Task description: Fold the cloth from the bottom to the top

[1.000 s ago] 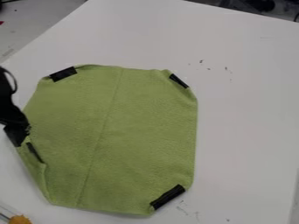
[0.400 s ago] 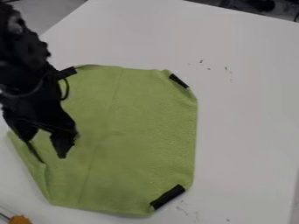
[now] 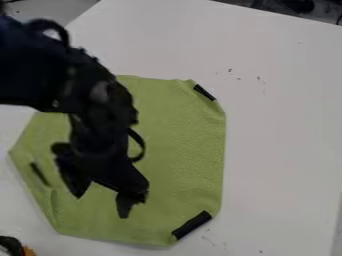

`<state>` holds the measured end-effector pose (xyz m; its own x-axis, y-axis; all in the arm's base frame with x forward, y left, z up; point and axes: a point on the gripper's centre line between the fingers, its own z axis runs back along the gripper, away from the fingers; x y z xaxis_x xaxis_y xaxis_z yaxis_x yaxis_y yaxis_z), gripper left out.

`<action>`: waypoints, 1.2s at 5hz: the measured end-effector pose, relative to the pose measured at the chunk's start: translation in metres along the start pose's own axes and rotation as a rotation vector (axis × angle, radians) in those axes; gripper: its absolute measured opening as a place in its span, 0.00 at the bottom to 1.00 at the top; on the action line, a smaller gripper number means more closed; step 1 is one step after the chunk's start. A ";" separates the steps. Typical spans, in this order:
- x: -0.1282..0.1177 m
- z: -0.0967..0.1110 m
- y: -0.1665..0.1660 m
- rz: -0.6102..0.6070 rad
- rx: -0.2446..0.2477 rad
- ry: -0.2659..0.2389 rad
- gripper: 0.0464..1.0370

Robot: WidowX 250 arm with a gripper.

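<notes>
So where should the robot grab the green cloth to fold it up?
The green cloth is probably best pinched at its bottom edge, beside the lower-right black strip, coming down from above: it lies flat, so an edge is easiest to gather.

A green cloth (image 3: 184,145) is spread mostly flat and unfolded across the left and middle of the white surface (image 3: 280,135), its corners blunted, its lower-left edge slightly rucked, and its upper-right, lower-right and left parts marked by slanting black strips (image 3: 192,225).
</notes>
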<state>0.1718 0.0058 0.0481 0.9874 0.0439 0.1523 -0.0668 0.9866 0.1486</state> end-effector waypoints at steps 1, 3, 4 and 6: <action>0.001 0.000 -0.029 -0.036 0.008 -0.001 0.96; 0.014 -0.011 -0.065 -0.044 -0.033 -0.045 0.96; 0.016 -0.008 -0.081 -0.025 -0.076 -0.055 0.96; 0.009 -0.011 -0.112 -0.020 -0.140 -0.031 0.96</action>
<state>0.1894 -0.1023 0.0218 0.9833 0.0213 0.1807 -0.0243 0.9996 0.0149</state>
